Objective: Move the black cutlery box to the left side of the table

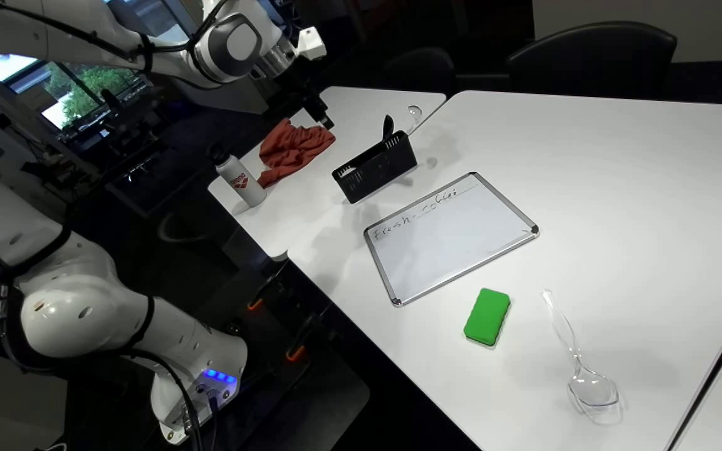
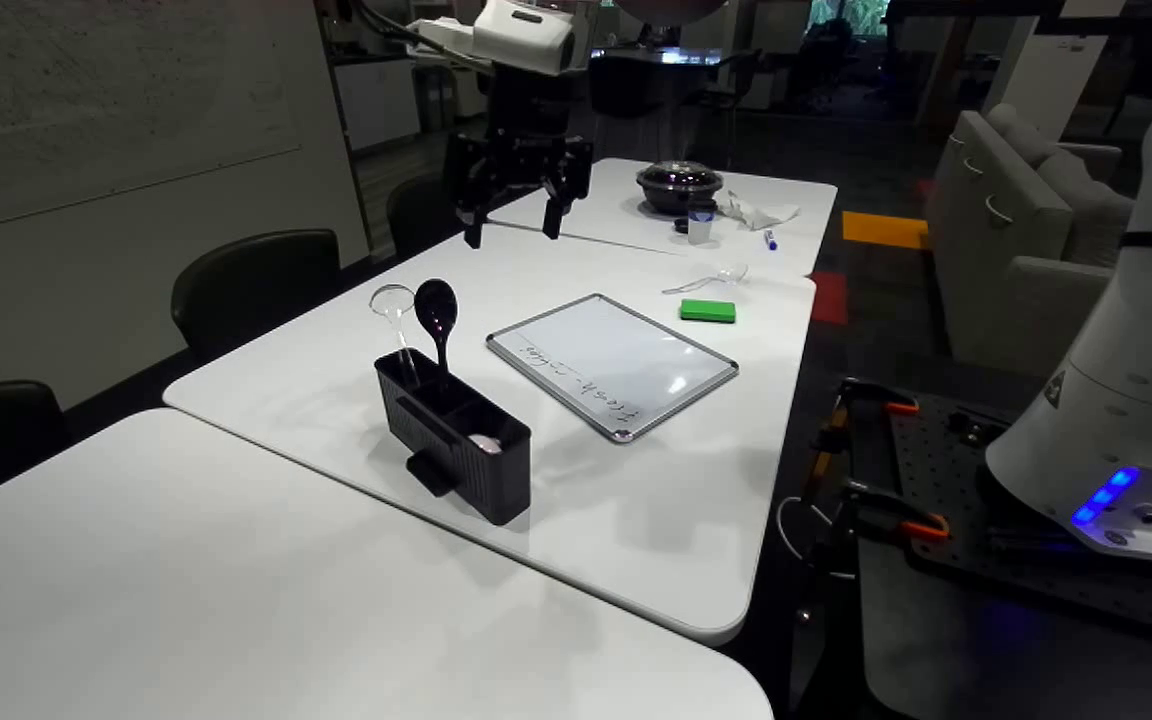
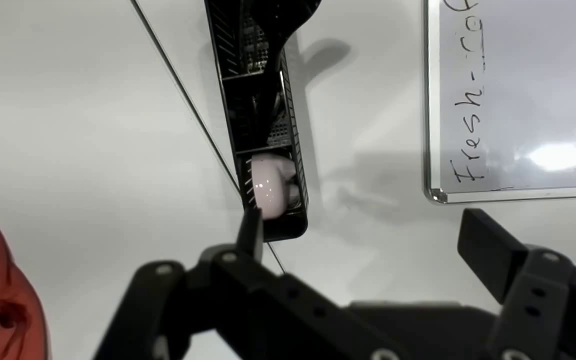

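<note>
The black cutlery box, seen in both exterior views (image 1: 378,170) (image 2: 436,440), stands upright on the white table (image 1: 637,200) close to the seam between tabletops. It holds a black spoon (image 2: 435,308), a clear spoon (image 2: 393,300) and a pale pinkish rounded piece (image 3: 268,187) in its end compartment. In the wrist view the box (image 3: 286,229) lies up and left of the jaws; one finger overlaps its near end in the picture. My gripper (image 3: 360,232) is open and empty. It hangs above the tabletop in an exterior view (image 2: 513,236), apart from the box.
A whiteboard (image 1: 452,238) with handwriting lies beside the box. A green block (image 1: 487,316) and a loose clear spoon (image 1: 593,388) lie beyond it. A red cloth (image 1: 292,150) and a white bottle (image 1: 240,180) are on the adjoining tabletop. A black bowl (image 2: 679,187) sits farther off.
</note>
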Motion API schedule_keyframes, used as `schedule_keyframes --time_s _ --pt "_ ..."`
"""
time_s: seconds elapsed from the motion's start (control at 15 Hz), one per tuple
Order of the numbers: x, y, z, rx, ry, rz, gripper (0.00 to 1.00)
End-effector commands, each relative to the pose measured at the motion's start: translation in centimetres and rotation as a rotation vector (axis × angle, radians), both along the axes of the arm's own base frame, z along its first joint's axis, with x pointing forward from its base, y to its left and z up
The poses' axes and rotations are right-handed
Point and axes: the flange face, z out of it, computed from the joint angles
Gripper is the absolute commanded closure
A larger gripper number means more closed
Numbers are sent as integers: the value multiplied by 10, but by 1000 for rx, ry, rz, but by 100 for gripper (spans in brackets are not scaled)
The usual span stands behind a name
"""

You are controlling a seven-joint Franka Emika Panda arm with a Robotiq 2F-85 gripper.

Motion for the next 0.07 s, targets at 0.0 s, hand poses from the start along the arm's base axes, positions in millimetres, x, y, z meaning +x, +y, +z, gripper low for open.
schedule_keyframes --time_s 0.0 --pt "-26 -10 23 -4 8 -56 0"
